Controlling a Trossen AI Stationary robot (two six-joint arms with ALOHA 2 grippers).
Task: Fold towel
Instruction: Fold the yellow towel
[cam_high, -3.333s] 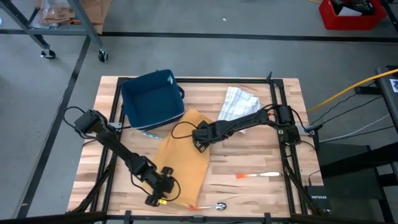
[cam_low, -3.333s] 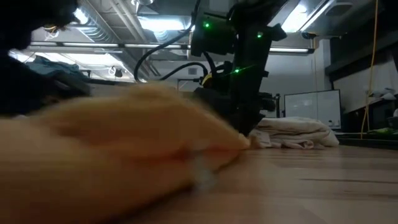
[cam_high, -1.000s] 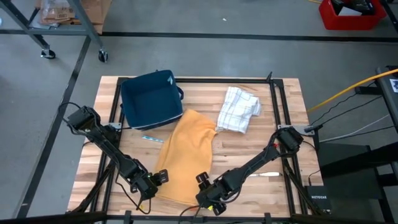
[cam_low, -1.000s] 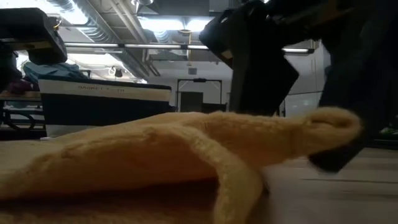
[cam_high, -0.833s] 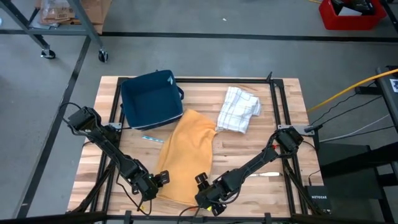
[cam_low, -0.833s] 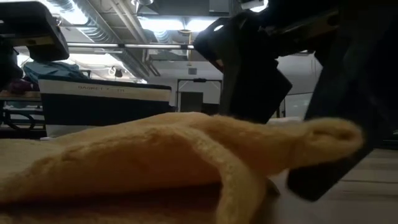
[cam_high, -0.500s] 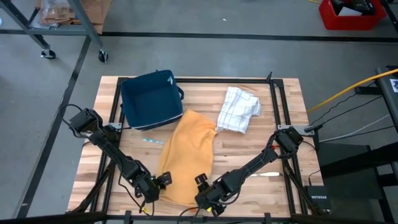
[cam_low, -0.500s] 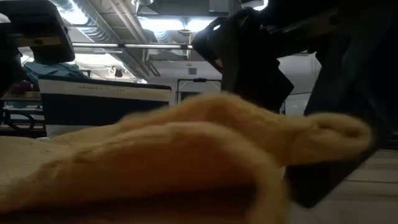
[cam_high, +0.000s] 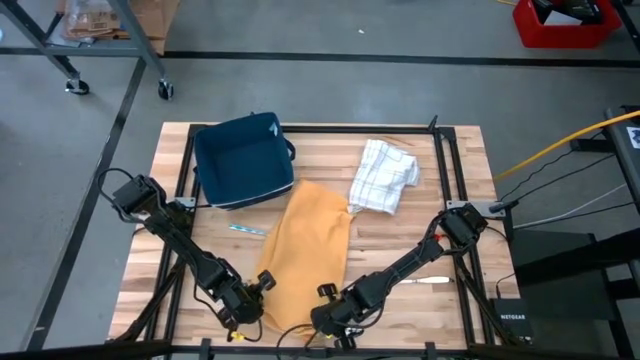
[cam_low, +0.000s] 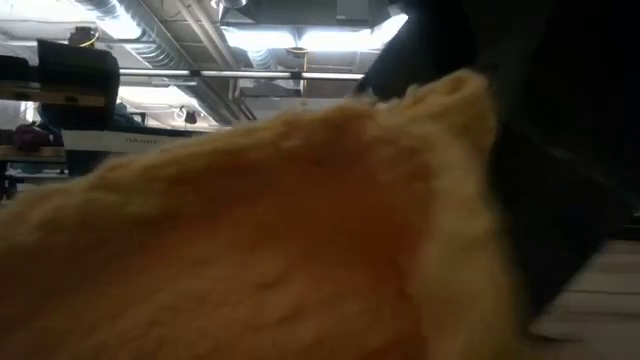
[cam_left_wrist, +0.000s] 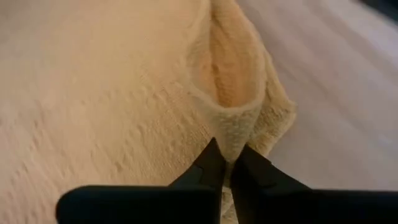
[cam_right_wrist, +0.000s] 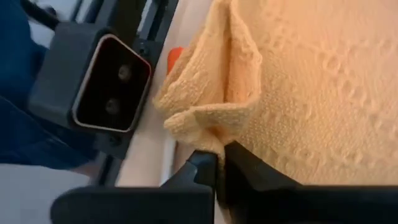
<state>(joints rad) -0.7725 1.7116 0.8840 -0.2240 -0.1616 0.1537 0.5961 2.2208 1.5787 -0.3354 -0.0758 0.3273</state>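
Here, each end effector (cam_left_wrist: 227, 163) (cam_right_wrist: 219, 157) pinches the yellow towel (cam_high: 305, 250), which blocks the low view.

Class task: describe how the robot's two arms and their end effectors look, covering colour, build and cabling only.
Both arms are black, slim and jointed, with chunky motor housings at the joints and thin black cables looping alongside. The left end effector and right end effector each end in two narrow, matte black, tapered fingers. No markings are visible on them.

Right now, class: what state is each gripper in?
Left gripper: closed on the yellow towel.
Right gripper: closed on the yellow towel too.
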